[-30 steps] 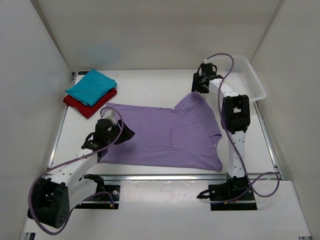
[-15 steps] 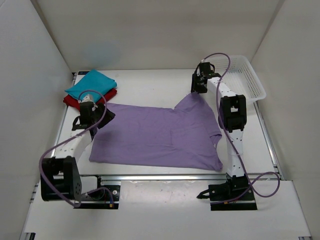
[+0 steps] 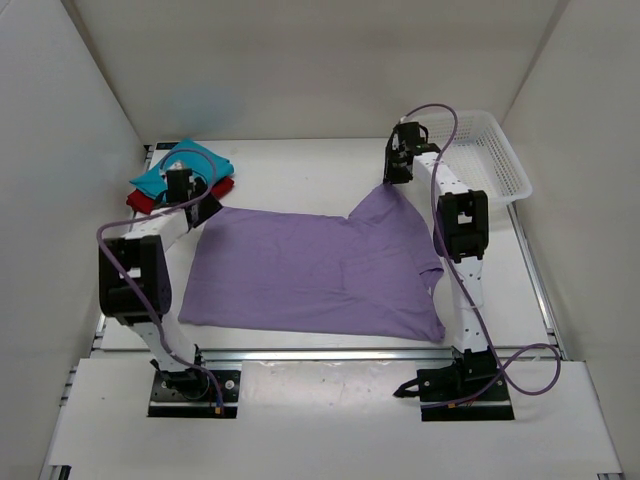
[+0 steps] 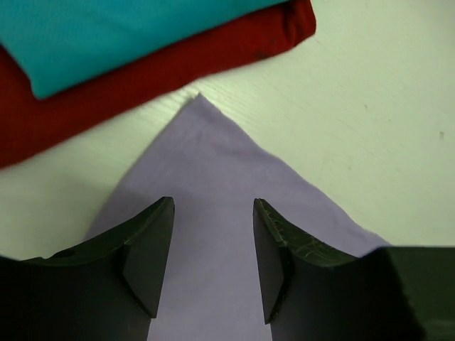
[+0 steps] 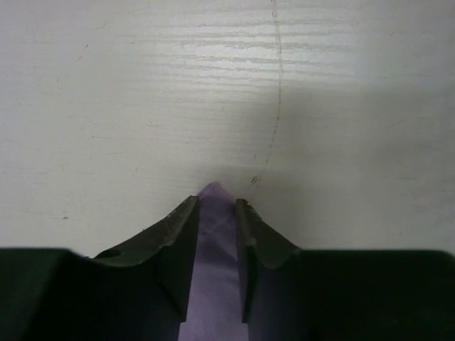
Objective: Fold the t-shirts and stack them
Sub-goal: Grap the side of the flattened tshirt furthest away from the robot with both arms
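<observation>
At the lavender shirt [image 3: 310, 275], by its far right tip: right gripper [image 5: 217, 202], jaws nearly together, cloth filling the gap. Left gripper [image 4: 213, 204]: jaws apart over the shirt's far left corner, holding nothing. Shirt spread flat on table [image 5: 142, 85]. Folded teal shirt [image 4: 106, 35] atop red shirt [image 4: 178, 64], just beyond that corner.

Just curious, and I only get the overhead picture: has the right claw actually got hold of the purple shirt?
Observer: The right claw has its own camera, which shows a peak of the purple shirt filling the gap between its fingers; how tightly they hold it, if at all, I cannot tell.
Visitor: And the left claw?
Observer: The left claw is open, over the shirt's far left corner, which lies flat.
Visitor: Touching the red shirt?
Observer: No, the red shirt is apart; bare table shows between them.
</observation>
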Available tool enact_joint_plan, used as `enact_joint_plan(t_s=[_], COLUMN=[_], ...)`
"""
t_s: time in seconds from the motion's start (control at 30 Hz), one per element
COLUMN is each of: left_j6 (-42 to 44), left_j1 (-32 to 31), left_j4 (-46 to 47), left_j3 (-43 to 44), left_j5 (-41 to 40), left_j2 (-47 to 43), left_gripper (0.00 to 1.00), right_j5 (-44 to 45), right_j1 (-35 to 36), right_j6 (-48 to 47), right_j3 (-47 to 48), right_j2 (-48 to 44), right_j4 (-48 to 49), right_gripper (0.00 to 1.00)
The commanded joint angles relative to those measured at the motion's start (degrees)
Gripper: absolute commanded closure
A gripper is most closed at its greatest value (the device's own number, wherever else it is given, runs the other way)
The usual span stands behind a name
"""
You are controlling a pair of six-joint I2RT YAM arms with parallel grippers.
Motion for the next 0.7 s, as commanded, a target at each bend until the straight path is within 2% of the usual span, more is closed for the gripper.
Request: enact_joint_plan(t_s=[0.0, 0.23, 0.4, 0.57, 0.67], left_j6=[4.0, 9.8, 11.8, 14.5, 14.3], left_j1=[-1.0, -2.2, -2.7, -6.5, -6.6], left_j4=[-2.2, -4.5, -3.4, -3.7, -3.9], left_j3=[4.8, 11.4, 13.4, 15.8, 16.5], left_j5=[-4.0, -8.9, -11.3, -13.1, -12.1], left_j2=[3.1, 9.3, 10.7, 13.0, 14.3], left_gripper=[0.41, 0.41, 0.4, 0.4, 0.42], right_j5=[-1.3, 0.2, -0.6, -2.4, -3.5], right_j1=[-0.1, 1.3, 1.0, 0.7, 0.4], right_j6=[0.1, 0.2, 1.0, 1.6, 2.0], right_j3=[1.2, 0.0, -6.5, -14.7, -14.8], right_j2=[0.9, -0.4, -4.2, -8.8, -9.5], right_j4=[-1.2, -0.2, 4.4, 10.7, 10.8], right_gripper=[0.76, 0.99, 1.0, 1.0, 1.0])
